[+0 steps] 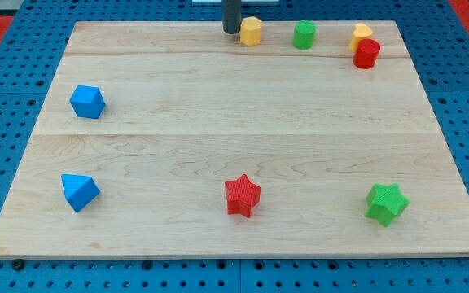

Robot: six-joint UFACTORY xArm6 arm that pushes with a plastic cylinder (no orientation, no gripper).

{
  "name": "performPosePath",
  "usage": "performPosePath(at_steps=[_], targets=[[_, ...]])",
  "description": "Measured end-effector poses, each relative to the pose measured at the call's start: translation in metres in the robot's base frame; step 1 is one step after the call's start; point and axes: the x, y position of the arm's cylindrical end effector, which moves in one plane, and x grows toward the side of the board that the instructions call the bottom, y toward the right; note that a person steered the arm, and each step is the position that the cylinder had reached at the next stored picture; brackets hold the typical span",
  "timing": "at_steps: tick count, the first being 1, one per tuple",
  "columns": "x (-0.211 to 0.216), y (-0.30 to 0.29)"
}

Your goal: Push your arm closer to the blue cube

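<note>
The blue cube [87, 102] sits near the board's left edge, in the upper half. My tip [231, 32] is at the view's top centre, just left of a yellow block [252, 31] and far to the right of and above the blue cube. A second blue block [80, 192], wedge-like in shape, lies at the lower left.
A green cylinder [304, 35], a yellow block [361, 34] and a red cylinder [366, 54] stand along the top right. A red star [242, 195] lies at bottom centre and a green star [386, 203] at bottom right. The wooden board [234, 244] rests on a blue pegboard.
</note>
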Motion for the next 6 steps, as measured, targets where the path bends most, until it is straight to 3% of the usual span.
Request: performPosePath(at_steps=[2,4,5,6], targets=[[0.161,-0.065],[0.244,-0.216],[0.248,-0.257],[0.232,-0.231]])
